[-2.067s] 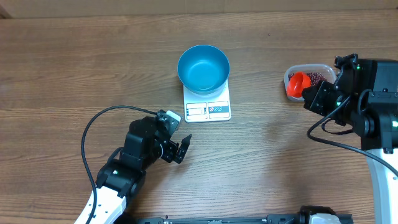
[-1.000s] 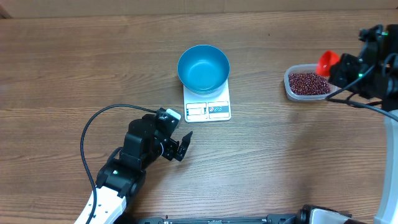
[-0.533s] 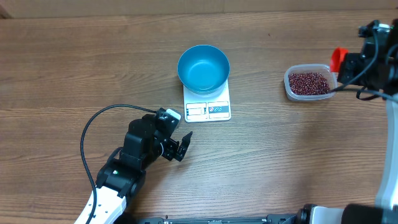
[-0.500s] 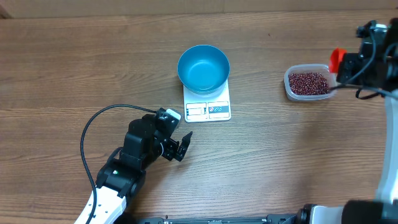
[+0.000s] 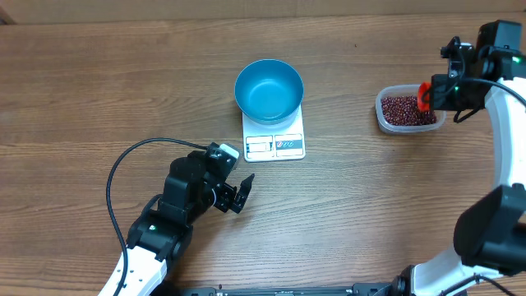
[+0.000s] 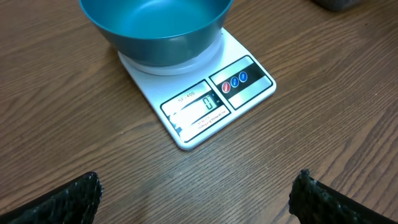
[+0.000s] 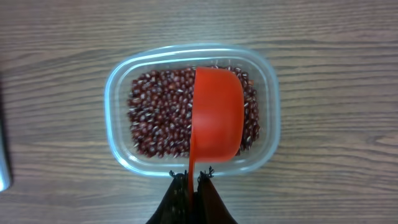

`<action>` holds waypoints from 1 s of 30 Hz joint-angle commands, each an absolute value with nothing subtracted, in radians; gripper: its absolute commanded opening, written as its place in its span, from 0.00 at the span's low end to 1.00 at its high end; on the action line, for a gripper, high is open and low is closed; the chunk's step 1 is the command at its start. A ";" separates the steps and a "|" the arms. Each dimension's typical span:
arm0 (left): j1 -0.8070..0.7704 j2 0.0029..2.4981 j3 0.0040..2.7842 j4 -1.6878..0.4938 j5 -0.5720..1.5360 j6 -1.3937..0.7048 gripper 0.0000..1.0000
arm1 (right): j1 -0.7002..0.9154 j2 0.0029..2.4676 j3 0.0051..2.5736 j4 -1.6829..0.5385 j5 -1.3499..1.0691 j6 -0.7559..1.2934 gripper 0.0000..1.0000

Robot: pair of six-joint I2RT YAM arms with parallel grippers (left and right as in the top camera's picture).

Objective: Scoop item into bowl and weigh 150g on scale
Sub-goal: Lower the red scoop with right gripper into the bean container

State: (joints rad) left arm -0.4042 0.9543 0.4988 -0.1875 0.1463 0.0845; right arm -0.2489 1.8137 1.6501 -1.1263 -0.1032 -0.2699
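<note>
R jaws, clenched on handle of red scoop [image 7: 217, 112], hold it over beans [image 7: 155, 118] in clear tub [image 7: 117, 124], upper right of overhead frame. Blue bowl [image 5: 269, 89] sits on scale [image 5: 274, 145], top ctr of desk [image 5: 370, 214]; display reads 0. L jaws spread wide, gripping nothing, lower left.

The bowl [image 5: 269, 89] sits on the back part of the scale [image 5: 274, 145], in the middle of the bench [image 5: 82, 99]. Well off to the right lies the tub [image 5: 380, 113] of beans [image 5: 401, 109], with the scoop [image 7: 217, 115] over them. The left gripper [image 5: 244, 195] is in front of the scale, apart
</note>
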 commanded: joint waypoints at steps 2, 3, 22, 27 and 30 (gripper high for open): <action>-0.408 0.955 0.492 -0.186 0.157 0.082 1.00 | -0.259 1.838 1.662 -1.107 -0.015 -0.255 0.04; -0.408 0.955 0.492 -0.186 0.157 0.082 0.99 | -0.260 1.843 1.662 -1.107 -0.006 -0.255 0.04; -0.408 0.955 0.492 -0.186 0.157 0.082 0.99 | -0.265 1.865 1.564 -1.035 -0.002 -0.216 0.04; -0.408 0.955 0.492 -0.186 0.157 0.082 1.00 | -0.265 1.865 1.507 -1.003 -0.049 -0.210 0.04; -0.408 0.955 0.492 -0.186 0.157 0.082 1.00 | -0.265 1.866 1.478 -0.993 -0.097 -0.210 0.04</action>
State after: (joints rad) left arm -0.4042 0.9543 0.4988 -0.1875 0.1463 0.0845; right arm -0.2611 1.8584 1.5127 -0.9928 -0.0528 -0.2203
